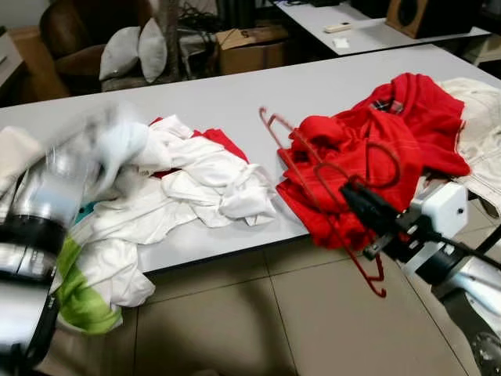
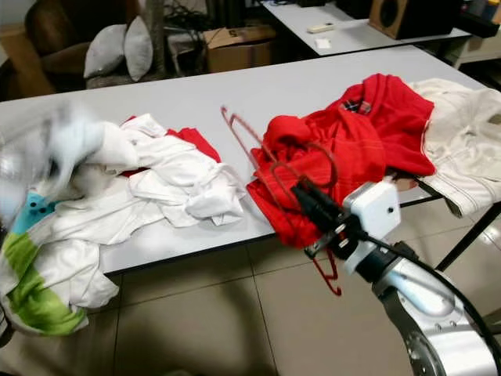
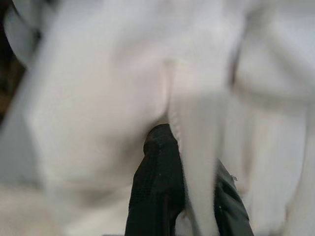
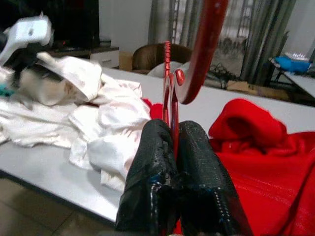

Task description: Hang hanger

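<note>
A red hanger is pinched between the black fingers of my right gripper, which is shut on it at the table's front edge. The hanger slants across a crumpled red garment, its lower end hanging below the table edge over the floor. On the left, my left gripper is shut on a fold of white cloth from the white clothes pile. That arm is blurred.
The long white table also holds a cream jacket at the far right. A green-and-white garment hangs off the front left edge. Behind stand cushions, a cardboard box and a second table. Tiled floor lies in front.
</note>
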